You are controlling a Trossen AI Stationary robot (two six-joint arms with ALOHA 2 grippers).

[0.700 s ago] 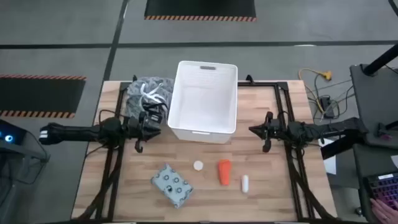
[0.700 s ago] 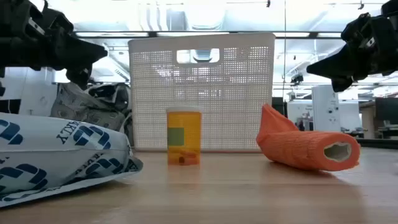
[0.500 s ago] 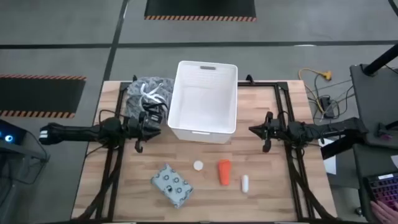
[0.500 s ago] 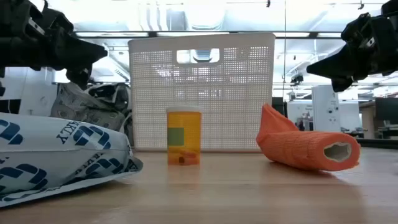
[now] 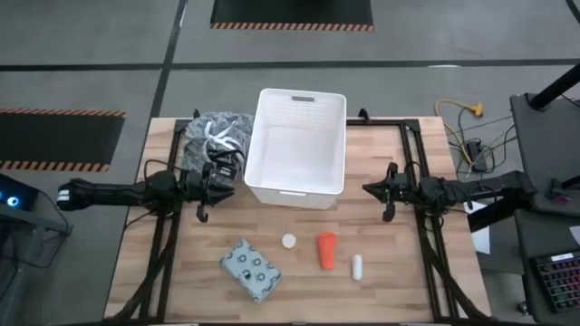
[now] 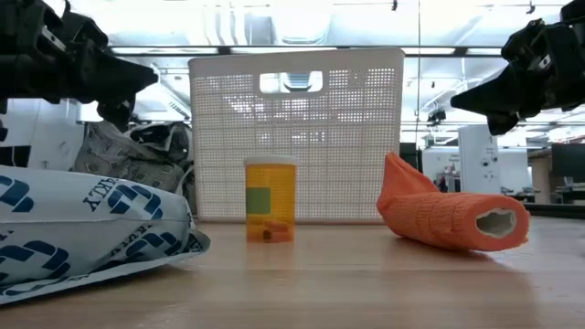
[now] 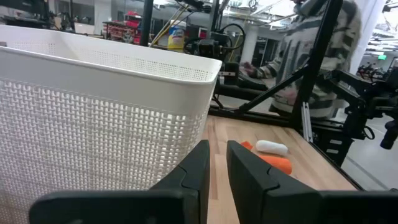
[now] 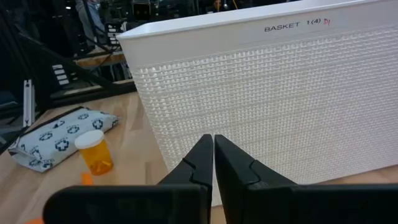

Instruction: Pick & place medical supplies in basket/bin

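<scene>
The white ribbed bin [image 5: 299, 145] stands at the table's far middle. Near the near edge lie a grey-blue dotted packet [image 5: 251, 270], an amber pill bottle with a white cap [image 5: 289, 241] standing upright [image 6: 271, 201], an orange roll [image 5: 326, 251] on its side, and a small white cylinder [image 5: 357, 265]. My left gripper [image 5: 232, 184] hovers left of the bin, its fingers a narrow gap apart [image 7: 217, 146]. My right gripper [image 5: 366, 188] hovers right of the bin, shut [image 8: 213, 138]. Both are above the table and hold nothing.
A grey patterned cloth bundle with white straps [image 5: 216, 136] lies against the bin's left wall, just beyond my left gripper. Bare wood shows between the bin and the row of supplies. A person stands beyond the table's right side [image 7: 311, 56].
</scene>
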